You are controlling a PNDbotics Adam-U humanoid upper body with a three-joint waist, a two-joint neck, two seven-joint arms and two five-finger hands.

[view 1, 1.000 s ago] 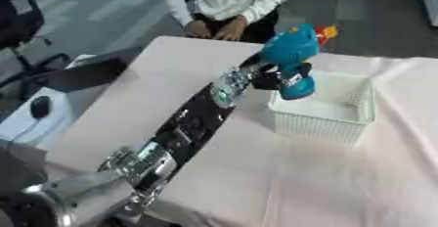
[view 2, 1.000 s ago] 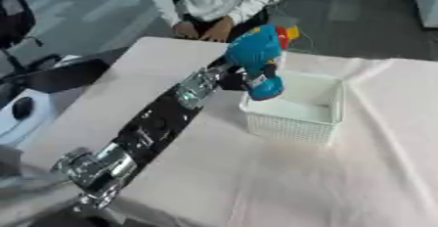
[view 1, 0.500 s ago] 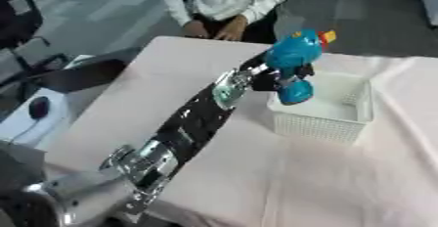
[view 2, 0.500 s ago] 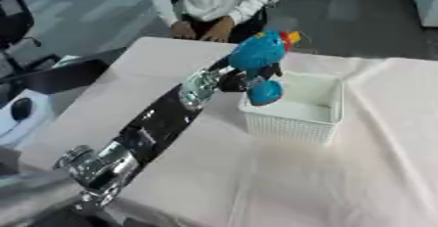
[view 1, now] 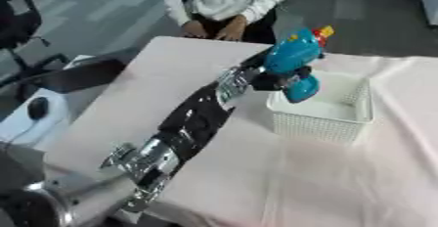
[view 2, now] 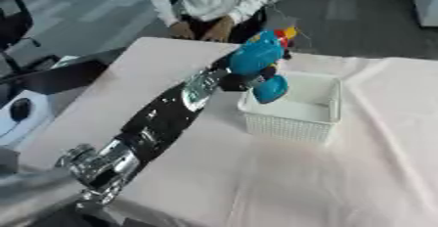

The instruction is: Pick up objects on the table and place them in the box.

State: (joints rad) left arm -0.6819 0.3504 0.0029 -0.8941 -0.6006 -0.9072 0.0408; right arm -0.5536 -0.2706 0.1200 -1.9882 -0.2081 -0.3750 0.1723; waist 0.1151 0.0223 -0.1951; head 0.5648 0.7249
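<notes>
left eye view: the left hand (view 1: 267, 80) is opening to let go of a blue toy (view 1: 293, 64) over the near-left rim of the white box (view 1: 345, 121) on the pale tabletop (view 1: 154, 84). right eye view: the toy's rounded end is above the box's left rim; the right hand is out of sight.

toy (view 1: 294, 60): bright blue, with yellow and red tip (top end) | box (view 1: 335, 115): white, lattice pattern on walls | left hand (view 1: 272, 80): black | bench (view 1: 154, 94): covered in pale pink cloth
</notes>
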